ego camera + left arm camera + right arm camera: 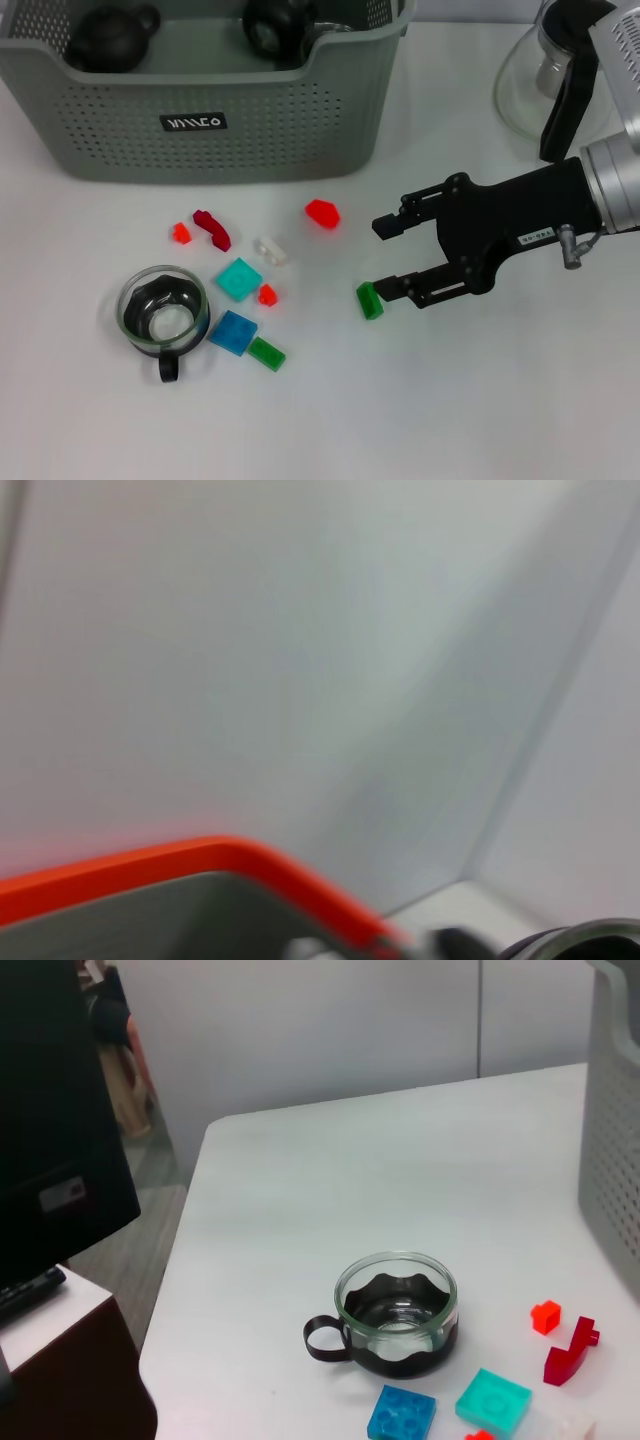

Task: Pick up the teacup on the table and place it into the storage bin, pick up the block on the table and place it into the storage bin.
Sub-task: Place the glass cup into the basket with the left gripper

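Observation:
The teacup, clear glass in a black holder with a loop handle, stands upright at the table's front left; the right wrist view also shows the teacup. Loose blocks lie around it: a red one, a dark red arch, a teal one and a blue one. A green block sits below the tip of the nearer finger of my right gripper, which is open well above the table. The grey-green storage bin stands at the back left. My left gripper is out of view.
Two dark teapots lie inside the bin. A glass carafe with a black handle stands at the back right, behind my right arm. A flat green block lies near the front. The bin wall edges the right wrist view.

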